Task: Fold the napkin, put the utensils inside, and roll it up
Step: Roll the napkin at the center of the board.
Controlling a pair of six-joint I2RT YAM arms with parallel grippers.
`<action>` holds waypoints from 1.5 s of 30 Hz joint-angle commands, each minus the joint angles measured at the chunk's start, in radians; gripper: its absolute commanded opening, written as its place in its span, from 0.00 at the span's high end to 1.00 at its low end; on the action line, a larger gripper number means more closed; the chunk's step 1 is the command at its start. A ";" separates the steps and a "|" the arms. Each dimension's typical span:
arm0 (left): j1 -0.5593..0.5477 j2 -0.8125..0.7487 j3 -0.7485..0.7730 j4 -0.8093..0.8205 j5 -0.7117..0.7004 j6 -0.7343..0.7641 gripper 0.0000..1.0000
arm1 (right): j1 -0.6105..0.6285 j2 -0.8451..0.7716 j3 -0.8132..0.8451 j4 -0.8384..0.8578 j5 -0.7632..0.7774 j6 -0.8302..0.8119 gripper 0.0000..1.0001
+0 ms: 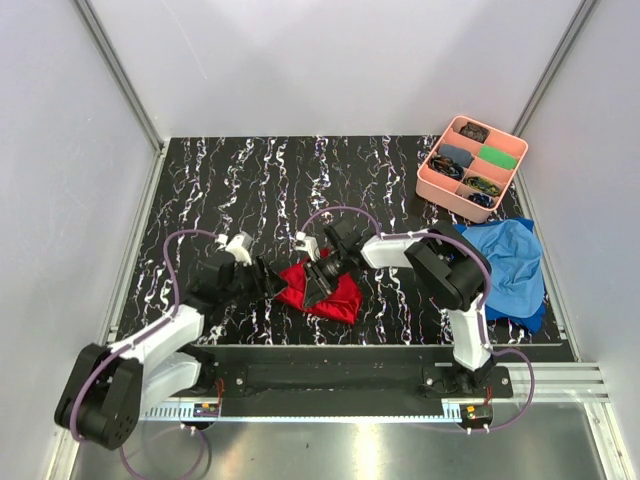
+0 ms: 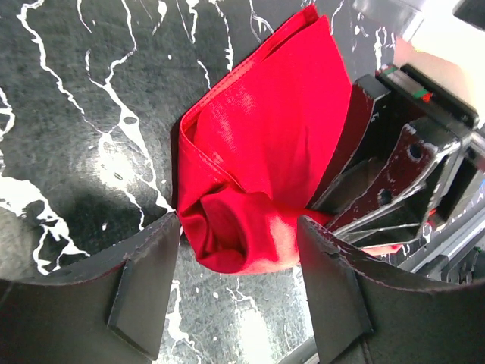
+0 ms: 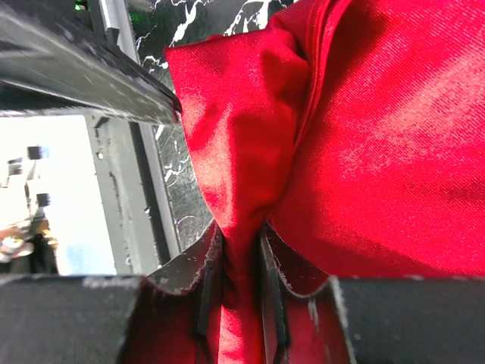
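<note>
Napkin (image 1: pixel 325 292) lies bunched on the marbled table (image 1: pixel 250 190); right gripper (image 3: pixel 241 246) pinches 1 fold of it, left gripper (image 2: pixel 239 231) stands open astride its bunched end.

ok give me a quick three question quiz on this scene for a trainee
1. True or false: the right gripper pinches a fold of the napkin.
2. The left gripper is: A open, one finger either side of the napkin's end; B shut on the napkin; C out of view.
3. Which corner of the table holds the tray?
Key: 1 true; 2 A; 3 far right.
</note>
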 commanded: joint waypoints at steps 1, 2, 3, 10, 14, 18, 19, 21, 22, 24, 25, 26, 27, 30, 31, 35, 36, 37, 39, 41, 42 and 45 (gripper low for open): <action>-0.005 0.056 -0.014 0.142 0.051 0.015 0.35 | -0.012 0.060 0.046 -0.130 -0.034 -0.003 0.73; -0.006 0.065 -0.016 0.153 0.050 0.012 0.36 | -0.012 0.064 0.052 -0.147 -0.036 -0.007 0.73; -0.005 0.079 -0.016 0.172 0.051 0.010 0.36 | -0.012 0.070 0.058 -0.155 -0.037 -0.009 0.73; -0.005 0.150 -0.024 0.220 0.059 0.007 0.49 | -0.015 0.093 0.083 -0.179 -0.039 -0.016 0.73; -0.005 0.183 -0.028 0.203 0.042 0.001 0.72 | -0.020 0.084 0.087 -0.181 -0.026 -0.018 0.70; -0.005 0.199 -0.022 0.141 0.005 -0.027 0.97 | -0.021 0.034 0.087 -0.184 0.024 -0.009 0.55; -0.005 0.202 -0.007 0.119 -0.002 -0.034 1.00 | -0.021 0.000 0.087 -0.184 0.055 -0.006 0.51; -0.005 0.212 0.013 0.068 -0.012 -0.031 1.00 | -0.024 -0.064 0.087 -0.199 0.090 -0.001 0.43; -0.005 0.217 0.033 0.055 -0.009 -0.025 1.00 | -0.024 -0.089 0.087 -0.205 0.136 0.000 0.41; -0.005 0.231 0.054 0.013 0.005 -0.022 1.00 | -0.023 -0.164 0.080 -0.227 0.185 -0.003 0.36; -0.005 0.239 0.074 -0.004 0.007 -0.018 1.00 | -0.021 -0.190 0.072 -0.228 0.235 -0.006 0.35; -0.005 0.254 0.085 -0.034 0.005 -0.018 1.00 | -0.021 -0.219 0.063 -0.227 0.266 -0.012 0.34; -0.005 0.258 0.094 -0.050 0.007 -0.013 1.00 | -0.018 -0.271 0.042 -0.227 0.295 -0.021 0.31; -0.005 0.281 0.128 -0.097 0.005 -0.010 1.00 | 0.043 -0.375 -0.020 -0.216 0.478 -0.088 0.26; -0.005 0.286 0.142 -0.103 0.010 -0.007 1.00 | 0.089 -0.400 -0.037 -0.195 0.571 -0.114 0.26; -0.005 0.323 0.171 -0.149 0.014 0.002 1.00 | 0.219 -0.494 -0.121 -0.109 0.788 -0.165 0.24; -0.005 0.329 0.177 -0.153 0.018 0.004 1.00 | 0.241 -0.508 -0.138 -0.097 0.850 -0.173 0.24; -0.005 0.337 0.182 -0.156 0.021 0.004 1.00 | 0.266 -0.508 -0.143 -0.077 0.875 -0.190 0.24; -0.005 0.355 0.188 -0.160 0.025 0.004 1.00 | 0.324 -0.493 -0.149 -0.061 0.941 -0.211 0.23; -0.005 0.370 0.193 -0.162 0.031 0.005 1.00 | 0.373 -0.456 -0.141 -0.046 0.974 -0.245 0.23; -0.005 0.374 0.197 -0.162 0.033 0.005 1.00 | 0.384 -0.439 -0.137 -0.043 0.992 -0.257 0.23; -0.005 0.384 0.203 -0.160 0.042 0.007 1.00 | 0.416 -0.378 -0.117 -0.041 1.026 -0.298 0.24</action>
